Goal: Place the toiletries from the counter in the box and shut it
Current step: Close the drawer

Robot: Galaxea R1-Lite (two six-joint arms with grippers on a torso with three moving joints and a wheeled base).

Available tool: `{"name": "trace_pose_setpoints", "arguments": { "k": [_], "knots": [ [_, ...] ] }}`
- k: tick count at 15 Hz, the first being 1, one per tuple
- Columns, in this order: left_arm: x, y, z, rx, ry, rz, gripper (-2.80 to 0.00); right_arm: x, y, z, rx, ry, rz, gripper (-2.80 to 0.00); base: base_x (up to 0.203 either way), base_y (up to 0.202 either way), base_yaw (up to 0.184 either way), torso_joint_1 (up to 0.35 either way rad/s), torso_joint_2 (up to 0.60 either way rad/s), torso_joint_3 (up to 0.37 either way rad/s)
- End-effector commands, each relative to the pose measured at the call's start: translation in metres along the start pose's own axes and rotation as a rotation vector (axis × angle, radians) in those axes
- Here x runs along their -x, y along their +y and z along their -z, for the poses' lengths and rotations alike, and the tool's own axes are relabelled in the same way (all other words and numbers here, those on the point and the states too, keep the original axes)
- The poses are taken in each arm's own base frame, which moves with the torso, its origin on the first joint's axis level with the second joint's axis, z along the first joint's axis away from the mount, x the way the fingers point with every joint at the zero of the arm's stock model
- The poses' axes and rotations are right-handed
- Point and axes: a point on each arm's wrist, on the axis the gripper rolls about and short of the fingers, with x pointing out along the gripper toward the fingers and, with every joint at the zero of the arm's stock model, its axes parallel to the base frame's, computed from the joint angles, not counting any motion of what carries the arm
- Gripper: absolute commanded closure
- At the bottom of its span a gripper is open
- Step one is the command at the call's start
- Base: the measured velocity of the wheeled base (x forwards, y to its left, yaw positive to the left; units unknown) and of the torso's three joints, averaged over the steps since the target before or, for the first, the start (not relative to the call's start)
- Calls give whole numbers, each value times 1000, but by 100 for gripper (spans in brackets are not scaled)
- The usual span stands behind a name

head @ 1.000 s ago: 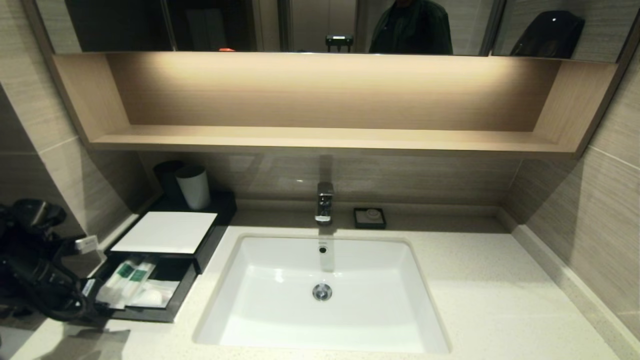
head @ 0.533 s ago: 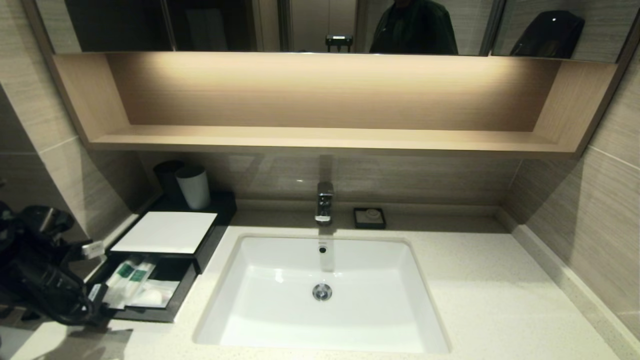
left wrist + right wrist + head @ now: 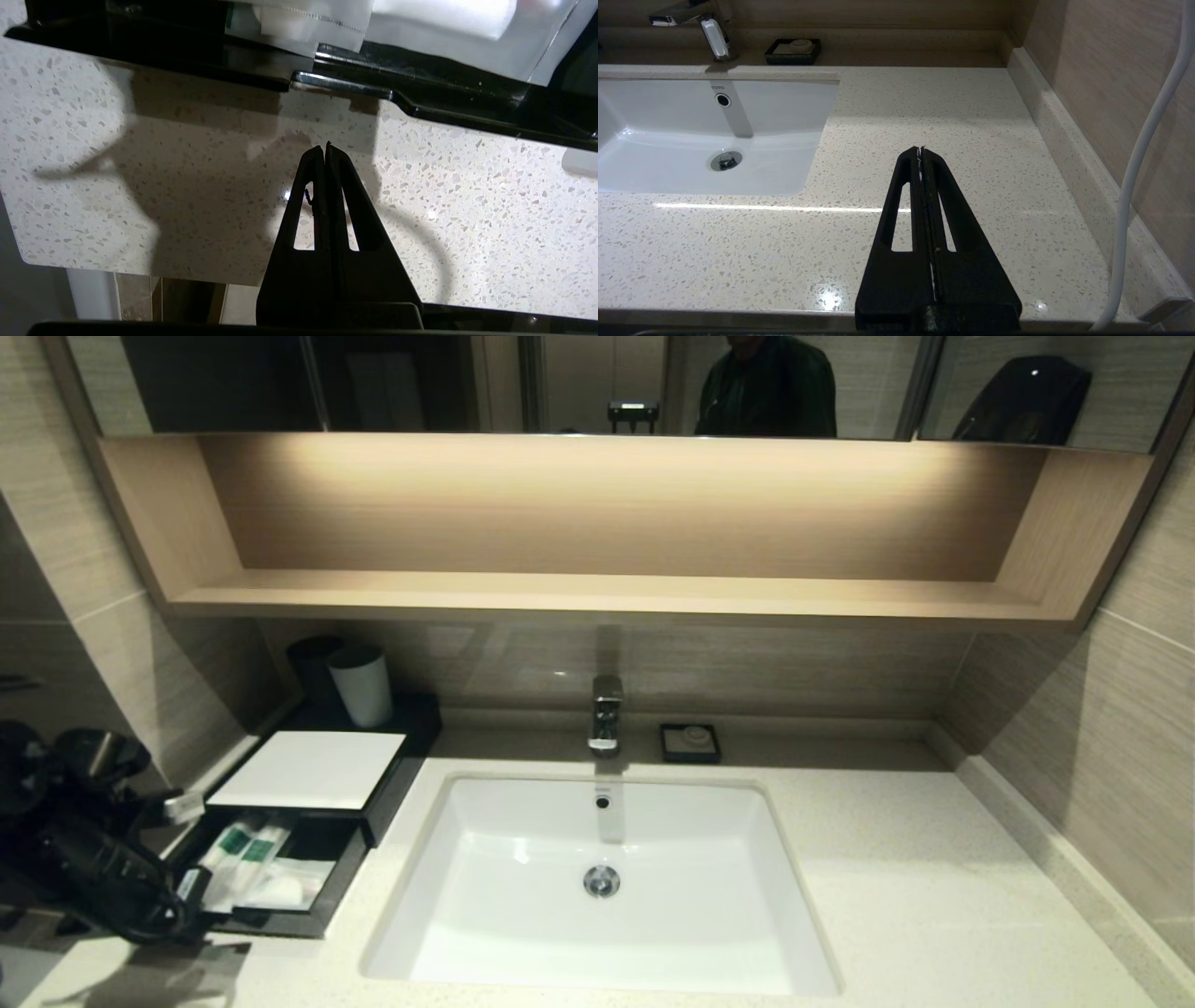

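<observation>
The box stands at the counter's left end, black with a white top panel. Its front drawer is pulled out. The toiletries lie inside the drawer: long pale packets with green marks and a square packet holding a white round item. My left arm is at the drawer's near left corner. My left gripper is shut and empty, low over the counter, just short of the drawer front and its slot handle. My right gripper is shut and empty over the counter, right of the basin.
A white basin with a chrome tap fills the middle. A small black dish sits behind it. White and black cups stand behind the box. A wooden shelf runs above. A white cable hangs along the right wall.
My left arm has shifted a little to the right, closer to the drawer's front corner. The drawer and the packets have not moved.
</observation>
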Motion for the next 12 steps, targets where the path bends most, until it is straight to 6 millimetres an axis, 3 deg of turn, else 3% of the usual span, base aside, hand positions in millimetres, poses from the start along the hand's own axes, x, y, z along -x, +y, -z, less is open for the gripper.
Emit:
{"name": "trace_pose_setpoints", "arguments": {
  "k": [1,12],
  "knots": [
    [-5,1,-3,-3,-2,0,0,0,0,0,0,0,-1,0,0,0,0,0,0,0],
    [-9,2,-3,-4,11,5,0,0,0,0,0,0,-1,0,0,0,0,0,0,0]
  ]
}}
